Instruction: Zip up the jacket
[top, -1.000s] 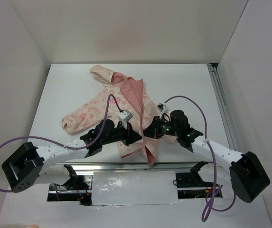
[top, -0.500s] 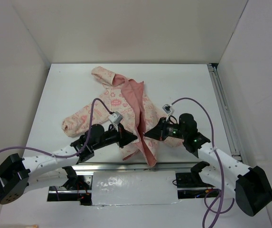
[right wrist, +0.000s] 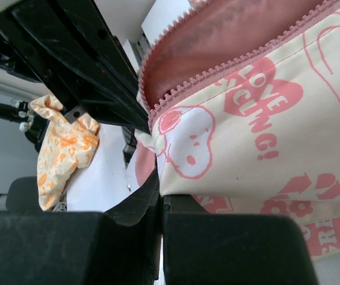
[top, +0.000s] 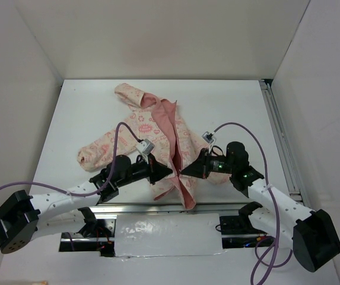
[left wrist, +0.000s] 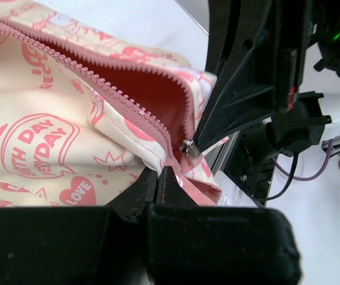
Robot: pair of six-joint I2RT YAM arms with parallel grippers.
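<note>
The cream jacket (top: 149,127) with pink print lies open on the white table (top: 229,107), hood at the far side and pink lining showing. My left gripper (top: 167,171) is shut on the left front panel's bottom corner (left wrist: 135,155), beside the zipper teeth (left wrist: 98,76) and a small metal slider (left wrist: 187,148). My right gripper (top: 185,171) is shut on the right panel's hem (right wrist: 217,160), under its zipper teeth (right wrist: 229,66). The two grippers face each other a few centimetres apart at the jacket's bottom edge.
The table's near edge and a metal rail (top: 158,208) run just below the grippers. White walls enclose the table on three sides. The jacket's left sleeve (top: 92,153) lies toward the left; an orange-printed bunch of fabric (right wrist: 63,142) shows in the right wrist view.
Both arms have risen a little since a second ago, and the jacket's front has spread slightly. Both grippers stay pinched at the hem. In the last half second little has moved.
</note>
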